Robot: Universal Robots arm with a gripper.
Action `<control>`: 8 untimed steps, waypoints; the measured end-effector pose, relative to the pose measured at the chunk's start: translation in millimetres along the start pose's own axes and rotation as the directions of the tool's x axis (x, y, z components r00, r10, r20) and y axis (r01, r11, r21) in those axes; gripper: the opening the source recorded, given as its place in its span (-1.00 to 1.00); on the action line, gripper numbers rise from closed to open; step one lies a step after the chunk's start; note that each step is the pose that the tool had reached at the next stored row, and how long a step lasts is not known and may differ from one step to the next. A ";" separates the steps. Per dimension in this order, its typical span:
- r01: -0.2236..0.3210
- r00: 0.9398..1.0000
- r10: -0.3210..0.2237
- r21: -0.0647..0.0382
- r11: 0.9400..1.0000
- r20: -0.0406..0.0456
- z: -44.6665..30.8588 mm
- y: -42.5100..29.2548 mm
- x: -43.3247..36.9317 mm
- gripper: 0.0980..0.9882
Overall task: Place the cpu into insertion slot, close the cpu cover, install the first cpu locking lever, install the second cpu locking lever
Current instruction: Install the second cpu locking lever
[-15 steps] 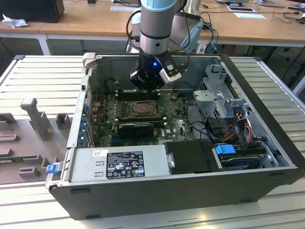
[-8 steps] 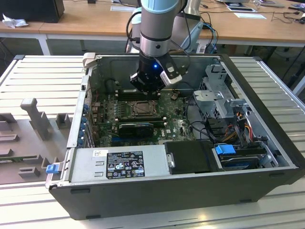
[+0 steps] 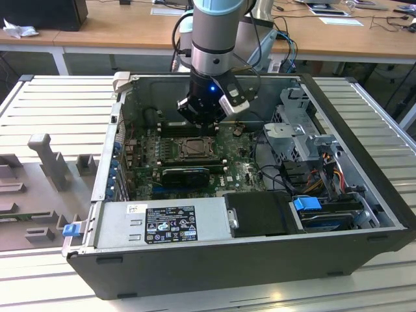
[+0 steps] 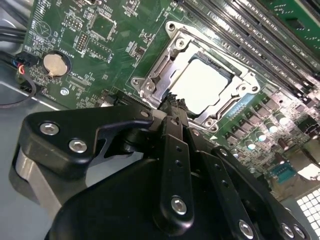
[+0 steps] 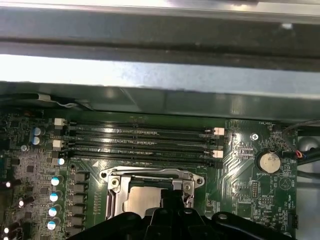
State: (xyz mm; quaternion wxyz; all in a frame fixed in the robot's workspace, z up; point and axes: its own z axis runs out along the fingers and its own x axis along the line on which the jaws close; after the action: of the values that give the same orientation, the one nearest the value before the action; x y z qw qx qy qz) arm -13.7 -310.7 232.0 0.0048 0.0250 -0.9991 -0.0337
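Open computer case (image 3: 364, 188) lying on the slatted counter (image 3: 58, 104). Inside, green motherboard (image 4: 115, 45). Tool (image 4: 173, 107) hovering low over the insertion slot (image 4: 150, 85), fingertips pressed together, pinching nothing. Cpu (image 4: 200, 85) seated in the slot, framed by the cpu cover (image 4: 165, 60) lying flat.

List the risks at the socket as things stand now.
1. The gripper sits right at the edge of the cpu cover, which lies over the cpu; pressing off-centre might scrape the pale chip face or bend the thin frame.
2. Memory slots and capacitors crowd the insertion slot, so a sideways slip could strike them.
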 end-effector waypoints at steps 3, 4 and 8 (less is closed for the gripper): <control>0.000 1.000 0.000 0.000 1.000 0.000 -0.2 -3.2 0.2 -0.98; 0.000 1.000 0.000 0.000 1.000 0.000 -0.3 -4.7 0.2 -0.98; 0.000 1.000 0.000 0.000 1.000 0.000 -1.0 -15.7 0.8 -0.98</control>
State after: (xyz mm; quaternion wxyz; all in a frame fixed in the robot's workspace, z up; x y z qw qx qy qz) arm -13.7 -326.5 231.9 0.0048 0.0250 -0.9991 -0.0338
